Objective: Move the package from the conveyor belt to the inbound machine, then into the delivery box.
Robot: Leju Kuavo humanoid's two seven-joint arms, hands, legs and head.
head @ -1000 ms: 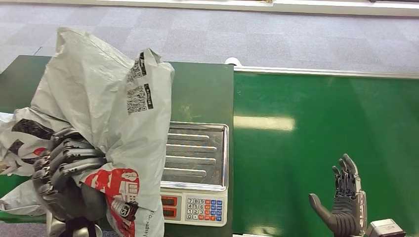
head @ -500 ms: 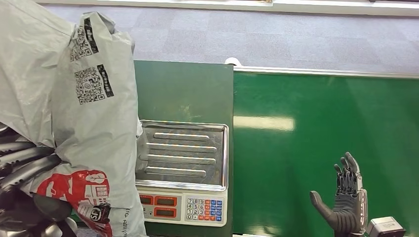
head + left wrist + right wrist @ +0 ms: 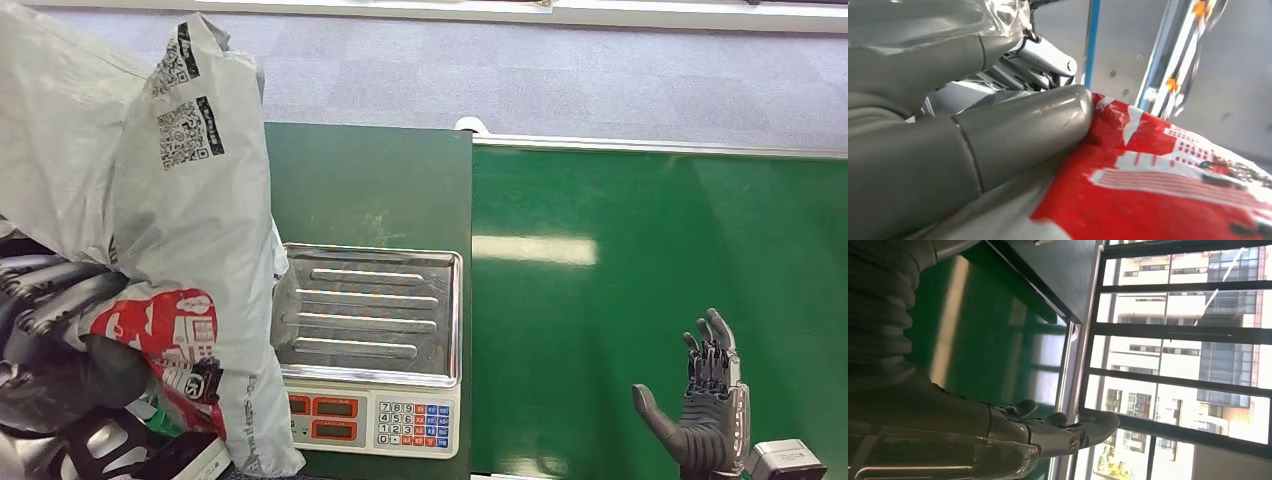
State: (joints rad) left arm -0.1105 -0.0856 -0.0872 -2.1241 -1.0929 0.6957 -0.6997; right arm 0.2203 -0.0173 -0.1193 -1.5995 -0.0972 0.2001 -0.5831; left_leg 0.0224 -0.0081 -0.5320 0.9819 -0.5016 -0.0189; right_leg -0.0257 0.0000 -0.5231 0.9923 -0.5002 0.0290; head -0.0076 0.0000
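At seven o'clock in the head view, the left hand (image 3: 60, 345) grips the grey package (image 3: 150, 200), fingers (image 3: 50, 300) wrapped round it, lifted beside the scale (image 3: 375, 345). At five o'clock the right hand (image 3: 705, 420) hangs over the conveyor belt (image 3: 650, 250), fingers spread and empty.

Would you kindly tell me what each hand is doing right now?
Left hand: holding the grey package.
Right hand: open, holding nothing.
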